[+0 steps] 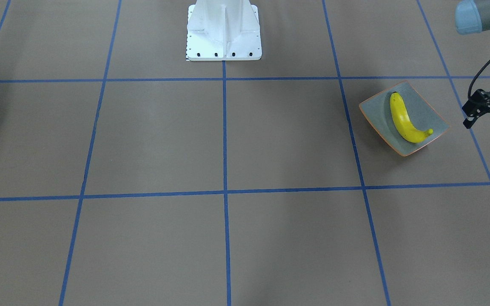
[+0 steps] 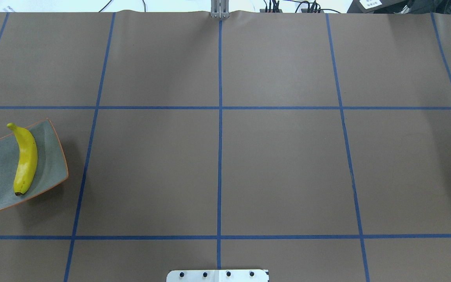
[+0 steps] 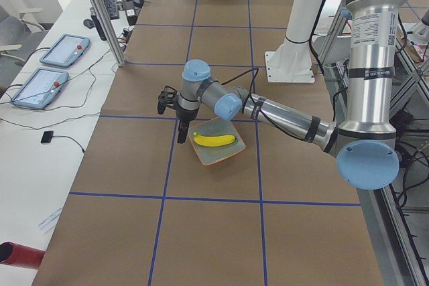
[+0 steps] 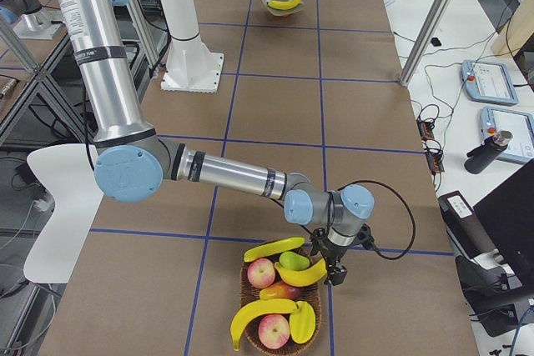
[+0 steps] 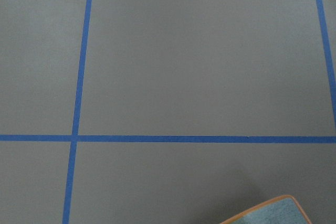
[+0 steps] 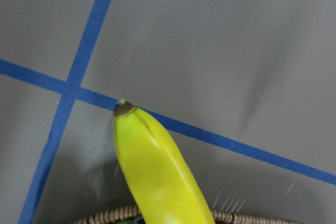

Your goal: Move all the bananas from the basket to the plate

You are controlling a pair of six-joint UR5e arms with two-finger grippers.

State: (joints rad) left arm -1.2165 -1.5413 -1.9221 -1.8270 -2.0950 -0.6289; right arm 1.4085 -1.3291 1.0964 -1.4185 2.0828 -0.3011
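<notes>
While one banana (image 2: 26,160) lies on the plate (image 2: 49,156), more bananas (image 4: 303,273) sit in the basket (image 4: 244,288).
Just beside the plate the left claw (image 1: 486,117) hangs released and empty; the right claw (image 4: 336,273) is at the basket's edge, its grip impossible to tell.

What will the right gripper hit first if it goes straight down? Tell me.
Probably the banana overhanging the basket's rim, whose end lies under the down-pointing right gripper. Depth is unclear, so it may just miss.
</notes>
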